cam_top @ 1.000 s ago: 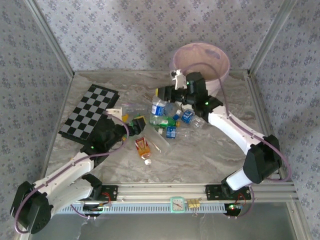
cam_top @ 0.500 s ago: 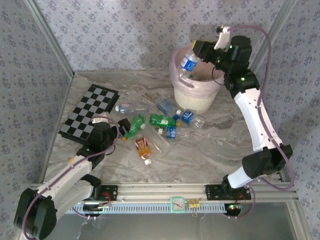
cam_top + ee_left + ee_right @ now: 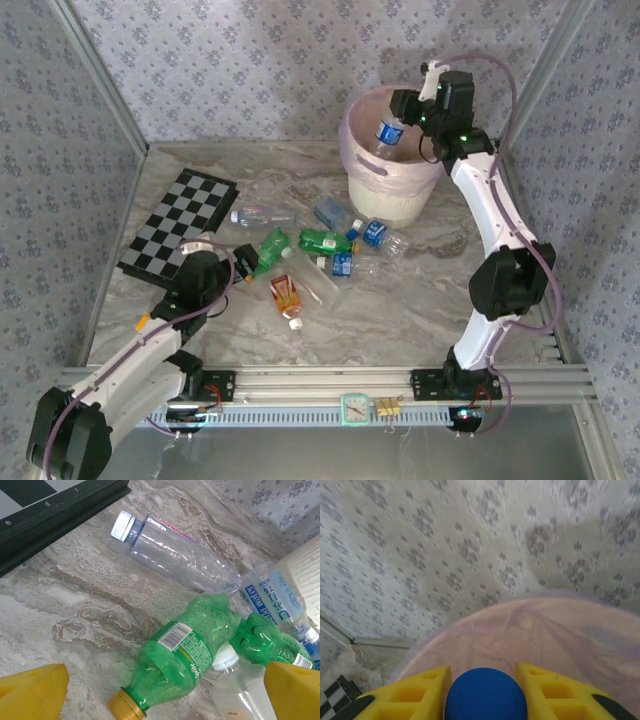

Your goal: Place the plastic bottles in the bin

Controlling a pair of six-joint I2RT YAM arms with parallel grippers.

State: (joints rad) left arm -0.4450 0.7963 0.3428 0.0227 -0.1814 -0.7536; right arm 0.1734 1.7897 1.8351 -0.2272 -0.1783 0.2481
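My right gripper (image 3: pixel 405 110) hangs over the bin (image 3: pixel 352 130), shut on a clear plastic bottle (image 3: pixel 388 131) with a blue label. In the right wrist view the yellow fingers (image 3: pixel 410 695) flank its blue cap (image 3: pixel 485 692) above the pale pink liner (image 3: pixel 545 630). The other plastic bottles lie mid-table: a green one (image 3: pixel 270 248), a second green one (image 3: pixel 322 241), a clear one (image 3: pixel 262 214), an orange-red one (image 3: pixel 286 295) and blue-labelled ones (image 3: pixel 372 233). My left gripper (image 3: pixel 162 692) stands open just above the green bottle (image 3: pixel 185 655) with the yellow cap.
A black-and-white checkered board (image 3: pixel 180 223) lies at the left, its edge (image 3: pixel 50 505) close to the clear bottle (image 3: pixel 175 550). A white-capped clear bottle (image 3: pixel 235 685) touches the green one. Patterned walls enclose the marbled table.
My right arm lifted a blue-labelled bottle from the pile and carried it up over the bin. My left gripper drew back slightly from the pile, still open.
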